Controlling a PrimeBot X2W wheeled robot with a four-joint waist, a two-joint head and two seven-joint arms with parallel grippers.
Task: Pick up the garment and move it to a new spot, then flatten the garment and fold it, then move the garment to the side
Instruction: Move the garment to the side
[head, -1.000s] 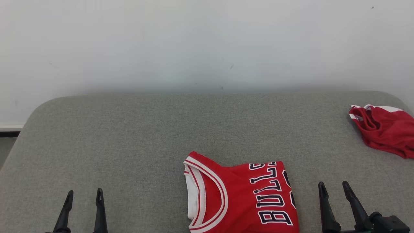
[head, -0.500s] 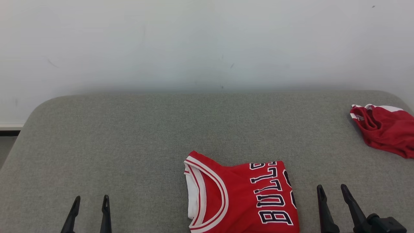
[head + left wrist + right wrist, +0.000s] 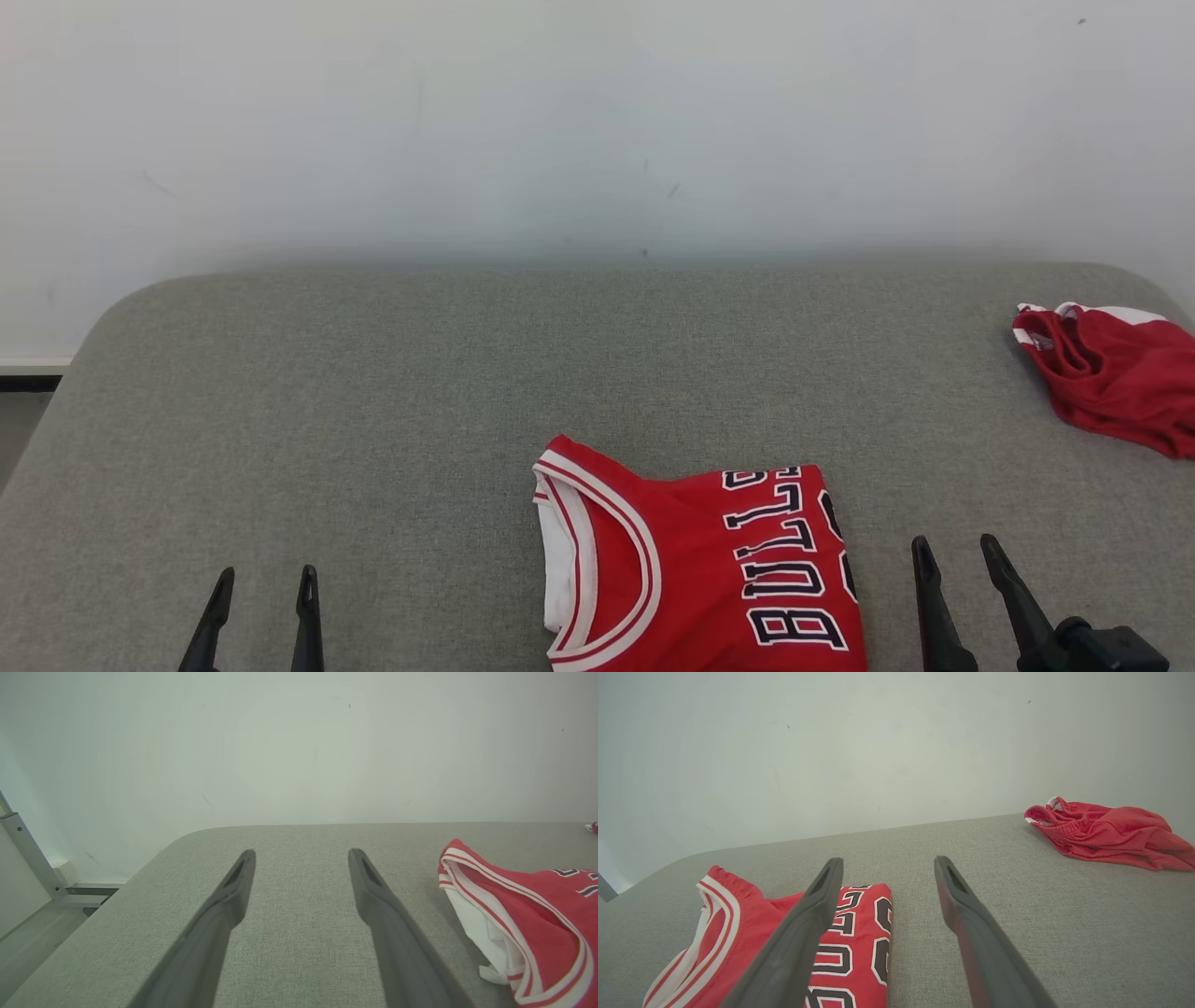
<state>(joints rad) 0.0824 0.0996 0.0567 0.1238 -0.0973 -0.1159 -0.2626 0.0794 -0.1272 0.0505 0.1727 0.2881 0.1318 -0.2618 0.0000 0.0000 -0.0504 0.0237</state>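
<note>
Grey woven padding (image 3: 373,420) runs to a pale wall (image 3: 560,121) in the head view. The folded red jersey (image 3: 691,569) lies at 6 o'clock on the padding, collar toward 9 o'clock, lettering toward 3. The left gripper (image 3: 265,573) sits at 7 o'clock and the right gripper (image 3: 953,543) at 5 o'clock. Both have their jaws spread wide, hold nothing, and are clear of the cloth. A crumpled red garment (image 3: 1111,383) rests at 3 o'clock.

In the left wrist view, the jersey lies at 4 o'clock, its white lining spilling loosely from the collar.

In the right wrist view, the jersey's lettered edge lies under the left-hand finger, at 7 o'clock.

It looks light, limp and slick, so the layers would likely slide apart. A pinch through all layers at both short edges seems safest.
</note>
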